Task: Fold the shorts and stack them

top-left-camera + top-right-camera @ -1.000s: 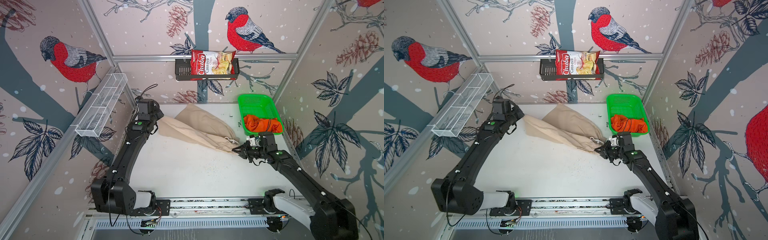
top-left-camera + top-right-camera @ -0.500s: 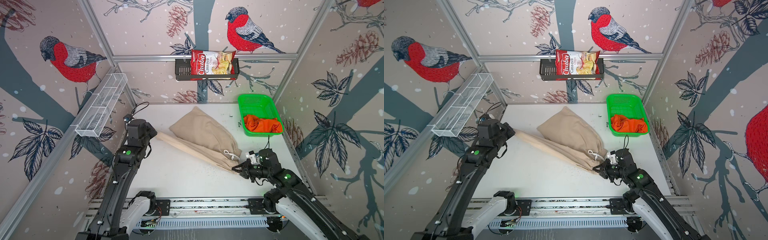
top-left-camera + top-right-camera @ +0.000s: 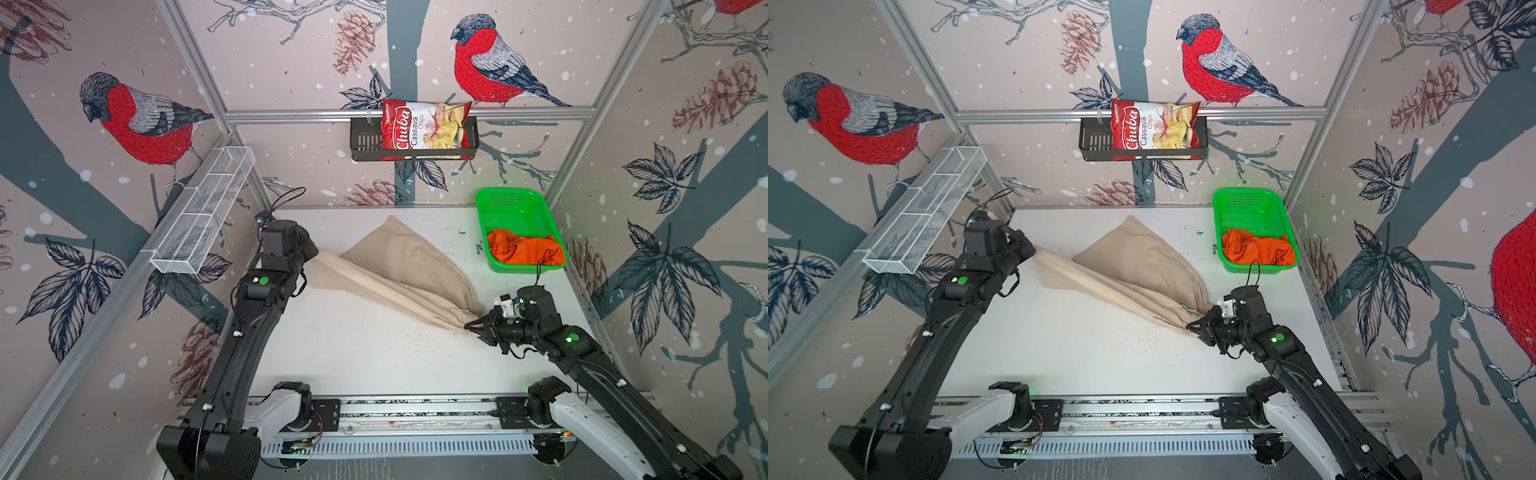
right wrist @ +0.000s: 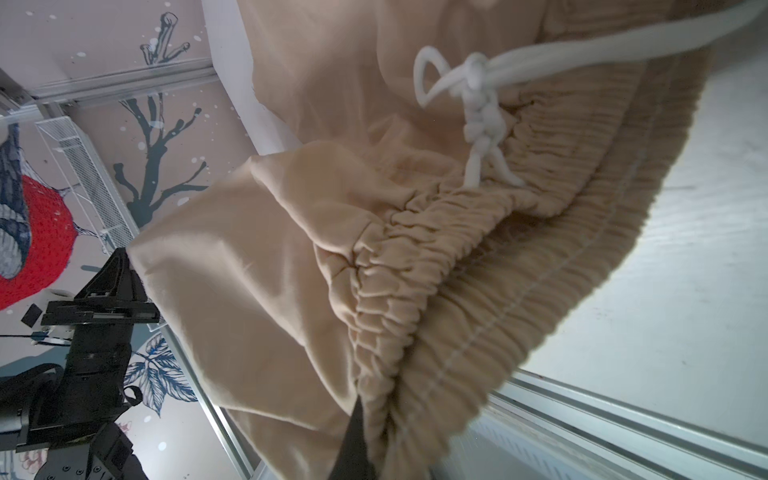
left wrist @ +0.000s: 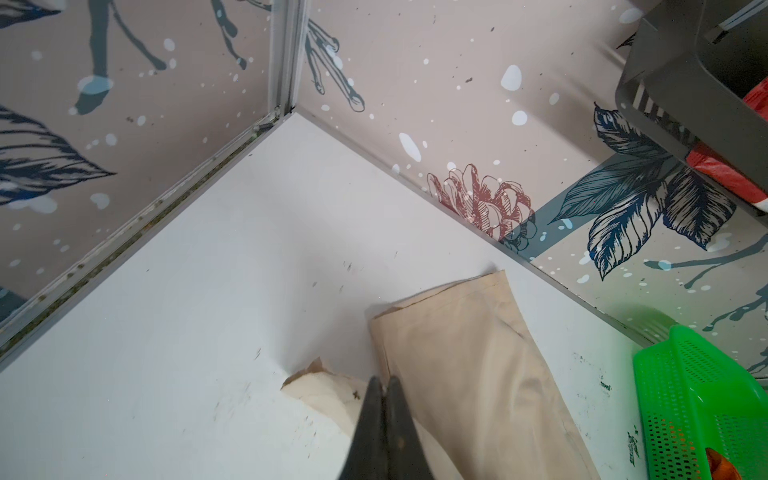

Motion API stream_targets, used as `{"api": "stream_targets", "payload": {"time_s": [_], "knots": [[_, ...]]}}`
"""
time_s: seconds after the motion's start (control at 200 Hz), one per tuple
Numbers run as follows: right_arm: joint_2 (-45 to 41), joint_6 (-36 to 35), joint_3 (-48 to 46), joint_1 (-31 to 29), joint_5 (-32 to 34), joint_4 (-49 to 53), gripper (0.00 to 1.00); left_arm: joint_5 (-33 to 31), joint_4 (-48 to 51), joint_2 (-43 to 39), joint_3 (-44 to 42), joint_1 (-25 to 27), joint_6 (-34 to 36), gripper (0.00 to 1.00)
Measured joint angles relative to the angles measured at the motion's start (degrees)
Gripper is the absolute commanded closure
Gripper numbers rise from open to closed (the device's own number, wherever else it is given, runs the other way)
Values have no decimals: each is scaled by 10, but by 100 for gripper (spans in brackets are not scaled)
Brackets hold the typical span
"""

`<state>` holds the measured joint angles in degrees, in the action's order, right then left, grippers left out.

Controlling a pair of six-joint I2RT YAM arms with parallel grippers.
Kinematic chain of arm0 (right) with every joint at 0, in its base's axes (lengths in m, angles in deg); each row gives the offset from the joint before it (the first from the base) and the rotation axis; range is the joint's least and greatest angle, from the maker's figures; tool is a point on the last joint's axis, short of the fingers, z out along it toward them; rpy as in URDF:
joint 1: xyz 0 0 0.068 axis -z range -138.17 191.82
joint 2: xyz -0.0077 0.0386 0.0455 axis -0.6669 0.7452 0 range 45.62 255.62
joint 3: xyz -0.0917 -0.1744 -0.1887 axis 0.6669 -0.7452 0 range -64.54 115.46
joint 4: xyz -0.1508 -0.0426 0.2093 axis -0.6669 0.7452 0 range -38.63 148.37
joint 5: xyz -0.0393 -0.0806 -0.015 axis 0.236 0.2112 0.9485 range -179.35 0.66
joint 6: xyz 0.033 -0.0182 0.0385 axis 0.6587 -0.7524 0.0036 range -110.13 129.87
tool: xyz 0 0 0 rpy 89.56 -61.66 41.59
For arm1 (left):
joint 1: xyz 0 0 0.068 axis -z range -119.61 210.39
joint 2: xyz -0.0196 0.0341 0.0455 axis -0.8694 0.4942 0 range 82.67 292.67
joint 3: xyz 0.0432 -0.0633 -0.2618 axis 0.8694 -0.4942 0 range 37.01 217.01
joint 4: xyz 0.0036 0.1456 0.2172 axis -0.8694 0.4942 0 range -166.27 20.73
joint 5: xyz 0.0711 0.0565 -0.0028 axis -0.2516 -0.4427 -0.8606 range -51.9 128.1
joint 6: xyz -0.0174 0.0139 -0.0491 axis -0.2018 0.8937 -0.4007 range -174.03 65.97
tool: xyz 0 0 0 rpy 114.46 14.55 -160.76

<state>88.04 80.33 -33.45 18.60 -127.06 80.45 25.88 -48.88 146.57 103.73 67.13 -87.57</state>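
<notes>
Two tools hold the beige shorts (image 3: 399, 266) stretched over the table (image 3: 353, 357). The left tool (image 3: 311, 257) is clenched on a leg hem at the far left. The right tool (image 3: 473, 326) is clenched on the gathered waistband at the near right, beside the white drawstring (image 4: 478, 108). The long axis runs diagonally between them, waist end near-right. The other leg lies on the table, pointing toward the back wall. The orange shorts (image 3: 524, 252) sit bunched in the green basket (image 3: 511, 199) at the far right.

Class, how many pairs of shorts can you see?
2. The beige shorts stretch between the left gripper and right gripper; the orange shorts lie crumpled in the green basket, which might hide more.
</notes>
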Motion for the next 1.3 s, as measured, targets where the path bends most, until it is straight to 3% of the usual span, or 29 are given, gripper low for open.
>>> {"api": "stream_targets", "payload": {"time_s": [0.225,0.51,1.301], "knots": [[76,-59,48,60,-42,11,100,17,-55,88,55,9,33,100],[145,-118,86,79,-72,24,100,38,-104,156,117,15,55,100],[160,-125,79,102,-90,20,100,110,-205,290,177,24,94,100]]}}
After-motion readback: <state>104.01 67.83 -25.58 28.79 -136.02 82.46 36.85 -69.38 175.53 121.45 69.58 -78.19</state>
